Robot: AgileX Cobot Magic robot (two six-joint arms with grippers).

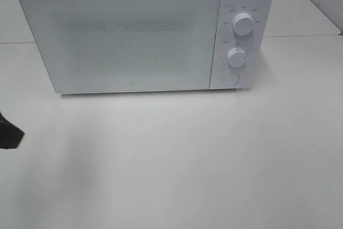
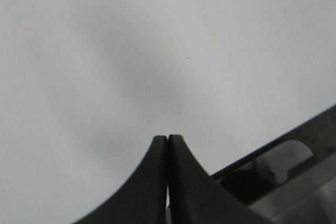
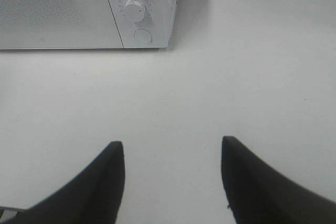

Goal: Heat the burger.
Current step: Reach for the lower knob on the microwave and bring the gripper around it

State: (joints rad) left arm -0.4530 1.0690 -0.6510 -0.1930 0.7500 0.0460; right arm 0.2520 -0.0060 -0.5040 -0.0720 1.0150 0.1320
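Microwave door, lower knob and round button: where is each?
microwave door (image 1: 126,38), exterior high view, middle of the panel.
lower knob (image 1: 236,56), exterior high view, centre of its face.
round button (image 1: 231,78), exterior high view, its centre.

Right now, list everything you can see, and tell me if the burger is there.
Microwave: one, white, at the back of the table, door shut.
Knobs: two, white, on the microwave's right panel, one above the other.
Button: one, white, round, below the lower knob.
Table: one, off-white, under the microwave.
Fixture: one, grey and black, near the left end effector; cannot tell what it is.
Burger: none in view.
Left end effector: one, black, shut, empty, over bare table.
Right end effector: one, black, open, empty, in front of the microwave's panel side.
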